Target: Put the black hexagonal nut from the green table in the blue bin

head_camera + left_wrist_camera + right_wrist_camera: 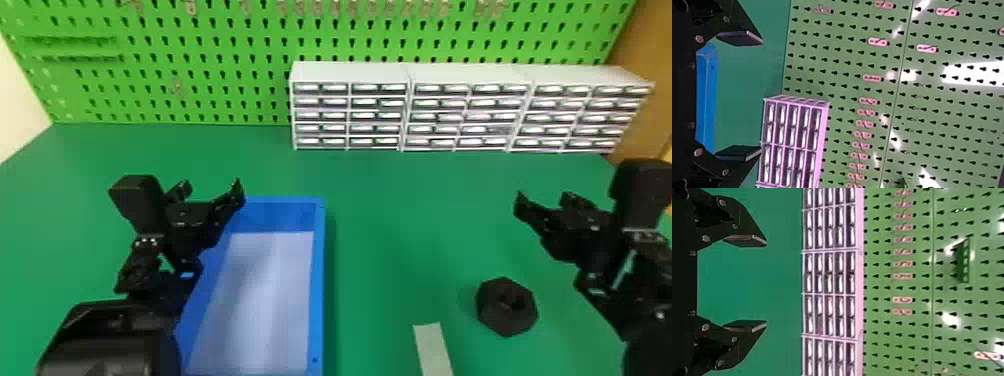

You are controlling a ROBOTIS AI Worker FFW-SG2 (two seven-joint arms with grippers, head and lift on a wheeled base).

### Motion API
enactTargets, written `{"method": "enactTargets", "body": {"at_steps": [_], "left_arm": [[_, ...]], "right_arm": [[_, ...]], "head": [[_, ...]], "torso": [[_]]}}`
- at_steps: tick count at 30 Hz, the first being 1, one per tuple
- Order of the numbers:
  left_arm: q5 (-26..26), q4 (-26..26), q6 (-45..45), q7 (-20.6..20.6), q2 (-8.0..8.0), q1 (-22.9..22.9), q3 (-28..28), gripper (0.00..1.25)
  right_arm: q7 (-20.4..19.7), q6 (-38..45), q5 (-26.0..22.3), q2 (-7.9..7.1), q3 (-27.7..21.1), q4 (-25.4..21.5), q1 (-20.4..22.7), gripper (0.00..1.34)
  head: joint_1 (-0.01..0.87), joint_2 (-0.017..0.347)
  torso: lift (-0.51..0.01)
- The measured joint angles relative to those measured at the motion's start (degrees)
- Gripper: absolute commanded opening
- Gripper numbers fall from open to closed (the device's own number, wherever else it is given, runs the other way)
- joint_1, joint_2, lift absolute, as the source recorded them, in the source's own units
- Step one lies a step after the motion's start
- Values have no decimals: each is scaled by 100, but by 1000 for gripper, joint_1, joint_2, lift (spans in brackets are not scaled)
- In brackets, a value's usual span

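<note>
Head view: bin (pixel 320 280) on counter (pixel 400 225), lower left of centre. Nut (pixel 500 321) on counter, lower right; strip (pixel 432 350) between them, bottom edge. Drawer units (pixel 350 72) upper right, pegboard (pixel 215 55) behind.

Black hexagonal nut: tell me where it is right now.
In the head view, the black hexagonal nut lies on the green table, right of the blue bin, between the pale strip and the right gripper.

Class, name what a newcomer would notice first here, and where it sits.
Probably the blue bin, bright on the green table beneath the left gripper. Next, the black hexagonal nut, lying right of the bin. Behind them, white drawer units stand before a green pegboard.
</note>
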Motion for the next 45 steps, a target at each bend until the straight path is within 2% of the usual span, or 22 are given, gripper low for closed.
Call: {"method": "enactTargets", "body": {"at_steps": [13,23,30,36,45], "left_arm": [[-16,0,0,0,0,-8,-1,957],[-20,0,0,0,0,-16,-5,957],[-26,0,0,0,0,-17,-5,957],[-33,0,0,0,0,-22,-26,957],[-35,0,0,0,0,-36,-33,957]], "right_arm": [[-141,1471,-129,44,-266,-181,-354,812],[-140,3032,-131,-157,-406,-295,-687,804],[-138,3813,11,-145,-398,-301,-781,804],[-136,4732,81,-258,-342,-295,-962,804],[-132,4941,239,-347,-282,-258,-1101,804]], "head": [[686,51],[686,51],[686,51],[686,51],[686,51]], "torso": [[-97],[-97],[-97],[-97],[-97]]}}
